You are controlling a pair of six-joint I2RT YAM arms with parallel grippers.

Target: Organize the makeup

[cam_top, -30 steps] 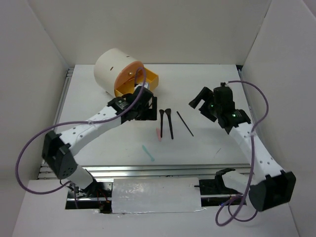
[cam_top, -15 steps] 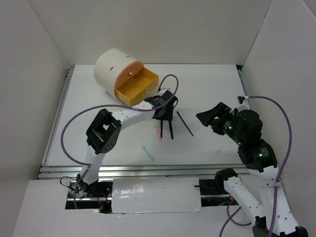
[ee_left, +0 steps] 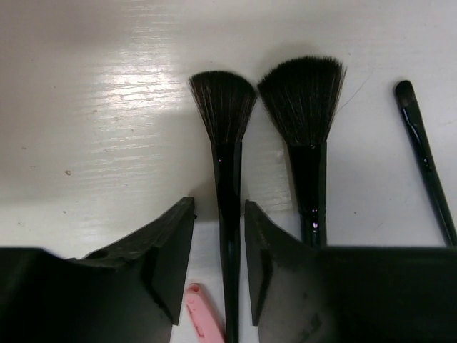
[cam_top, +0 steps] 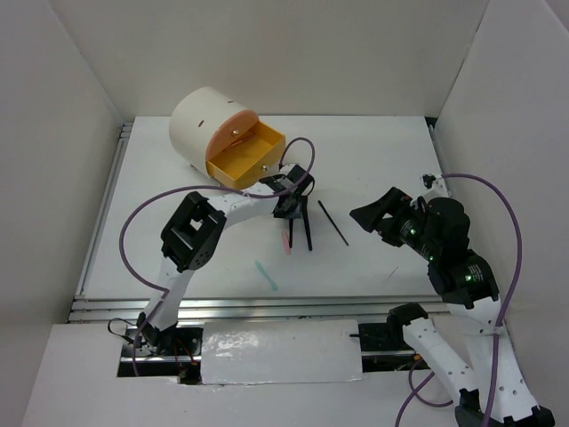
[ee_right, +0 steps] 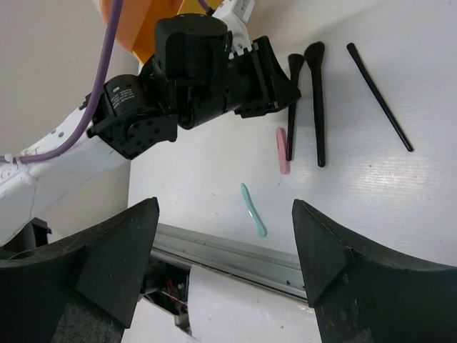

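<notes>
Two black flared-tip brushes lie side by side on the white table, with a thin black stick to their right. My left gripper is low over them and open, its jaws narrow and straddling the handle of the left brush with small gaps on both sides. The right brush passes under the right finger. A short pink stick lies just left of the straddled handle. A short teal stick lies nearer the front edge. My right gripper hangs open and empty above the table's right side.
A cream cylindrical box stands at the back left with its orange drawer pulled open toward the brushes. A metal rail runs along the table's front edge. White walls close in both sides.
My left gripper left the orange drawer, came down over the left brush, and its jaws narrowed round the handle. My right arm pulled back toward the right and the near edge.
</notes>
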